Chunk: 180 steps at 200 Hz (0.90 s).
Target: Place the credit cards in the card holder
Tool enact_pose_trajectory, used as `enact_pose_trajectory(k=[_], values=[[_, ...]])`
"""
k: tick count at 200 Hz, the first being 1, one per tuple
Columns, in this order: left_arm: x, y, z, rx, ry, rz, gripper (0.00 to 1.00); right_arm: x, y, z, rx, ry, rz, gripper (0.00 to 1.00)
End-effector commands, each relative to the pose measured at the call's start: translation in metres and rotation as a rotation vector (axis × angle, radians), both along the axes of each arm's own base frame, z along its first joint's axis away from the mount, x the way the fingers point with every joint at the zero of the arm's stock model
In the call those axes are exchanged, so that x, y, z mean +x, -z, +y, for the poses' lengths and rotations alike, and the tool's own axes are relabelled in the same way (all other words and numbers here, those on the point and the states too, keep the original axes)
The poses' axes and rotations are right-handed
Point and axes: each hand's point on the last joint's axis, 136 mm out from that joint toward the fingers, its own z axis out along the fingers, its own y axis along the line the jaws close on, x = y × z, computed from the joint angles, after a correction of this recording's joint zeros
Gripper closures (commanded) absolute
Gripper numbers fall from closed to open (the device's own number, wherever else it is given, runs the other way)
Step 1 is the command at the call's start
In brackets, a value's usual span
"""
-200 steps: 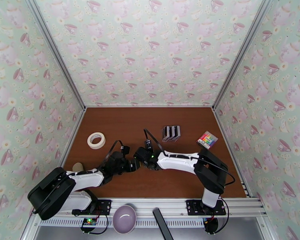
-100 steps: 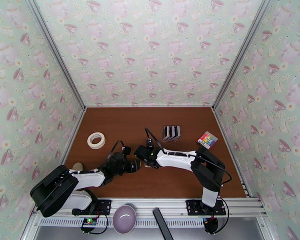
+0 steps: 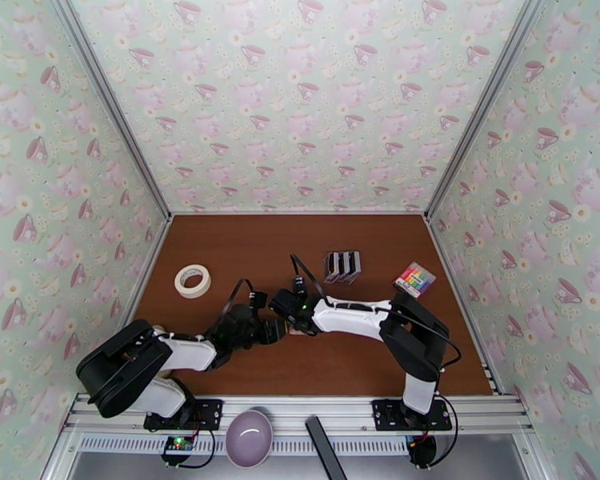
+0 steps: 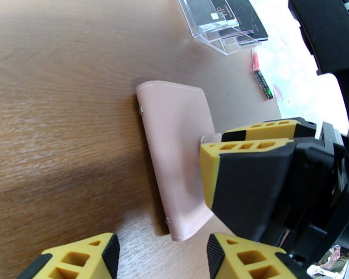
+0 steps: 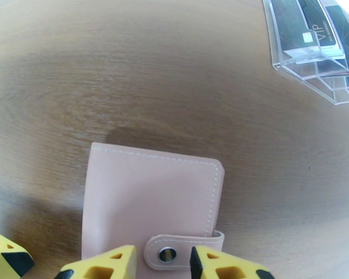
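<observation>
The card holder (image 5: 151, 196) lies closed and flat on the brown table (image 3: 364, 362), near the middle of its near half, where the two arms meet. Its snap tab (image 5: 184, 247) is folded over one edge and fastened.

The right gripper (image 5: 163, 266) is held low over that edge. Its jaws are set narrow, with the snap button framed in the gap between the yellow fingertips (image 5: 109, 263). Whether the tab is actually touched cannot be told.

The left gripper (image 4: 161, 249) is brought in from the left. Its jaws are spread wide, with one end of the card holder lying just ahead of the gap between them, and nothing is held in them.

The credit cards (image 3: 342, 266) are stood upright in a clear stand (image 5: 314, 66), farther back and to the right, well apart from the card holder.

A roll of tape (image 3: 192, 281) is placed on the far left of the table and a colourful box (image 3: 414, 279) on the right. A purple bowl (image 3: 249, 438) is set on the near rail between the arm bases.
</observation>
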Motion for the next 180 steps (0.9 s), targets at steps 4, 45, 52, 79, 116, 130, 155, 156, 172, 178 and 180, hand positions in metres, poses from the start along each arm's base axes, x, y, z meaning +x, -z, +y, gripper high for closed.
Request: enact_pose_trajectory(k=[4, 45, 52, 79, 116, 130, 155, 156, 172, 178, 180], values=[[-0.020, 0.032, 0.009, 0.068, 0.011, 0.124, 0.46, 0.001, 0.010, 0.004, -0.012, 0.000, 0.028, 0.63], [-0.022, 0.032, 0.009, 0.076, 0.017, 0.121, 0.46, 0.001, 0.017, -0.004, -0.046, 0.016, 0.035, 0.66], [-0.022, 0.033, 0.008, 0.077, 0.018, 0.122, 0.46, 0.001, 0.018, -0.005, -0.049, 0.017, 0.035, 0.68], [-0.022, 0.034, 0.005, 0.077, 0.027, 0.124, 0.46, 0.001, 0.019, -0.006, -0.052, 0.019, 0.039, 0.75], [-0.021, 0.035, 0.002, 0.078, 0.034, 0.125, 0.46, 0.001, 0.014, -0.007, -0.028, 0.014, 0.030, 0.80], [-0.021, 0.035, 0.000, 0.082, 0.042, 0.127, 0.46, 0.001, 0.009, -0.005, -0.009, 0.007, 0.022, 0.82], [-0.018, 0.037, -0.005, 0.094, 0.051, 0.133, 0.46, 0.001, -0.001, -0.002, 0.023, -0.006, 0.009, 0.85], [-0.018, 0.037, -0.005, 0.094, 0.051, 0.134, 0.46, 0.001, -0.001, -0.002, 0.025, -0.005, 0.007, 0.85], [-0.016, 0.039, -0.009, 0.099, 0.060, 0.142, 0.47, 0.001, -0.006, 0.000, 0.044, -0.013, 0.002, 0.87], [-0.015, 0.039, -0.010, 0.101, 0.062, 0.145, 0.48, 0.001, -0.007, 0.000, 0.050, -0.015, 0.000, 0.87], [-0.016, 0.040, -0.011, 0.102, 0.064, 0.147, 0.48, 0.000, -0.008, 0.000, 0.053, -0.016, -0.002, 0.87]])
